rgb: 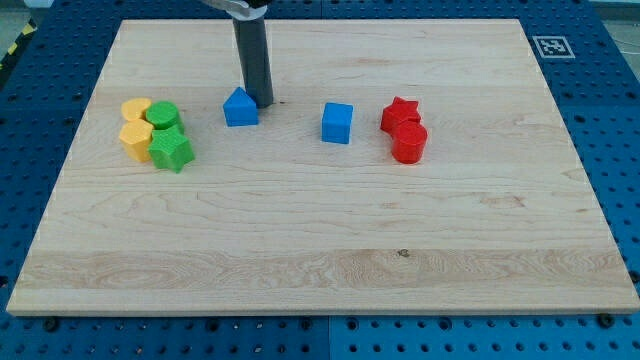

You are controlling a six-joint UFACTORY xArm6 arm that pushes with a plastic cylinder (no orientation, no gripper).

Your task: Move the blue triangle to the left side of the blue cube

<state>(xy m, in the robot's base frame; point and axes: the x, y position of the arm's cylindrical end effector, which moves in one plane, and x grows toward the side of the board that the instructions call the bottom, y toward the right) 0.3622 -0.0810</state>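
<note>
A wooden surface point(320, 250) seen from above and in front. The tool is a straight dark rod with no jaws, holding nothing; my tip point(262, 103) rests on the wood just to the right of and slightly behind the blue triangle point(240, 108), touching or nearly touching it. The blue cube point(337, 123) sits well apart toward the view's right. Further right, a red star point(400, 113) touches a red cylinder point(409, 142). At the view's left, two yellow blocks point(135, 128) and two green blocks point(168, 137) huddle together.
</note>
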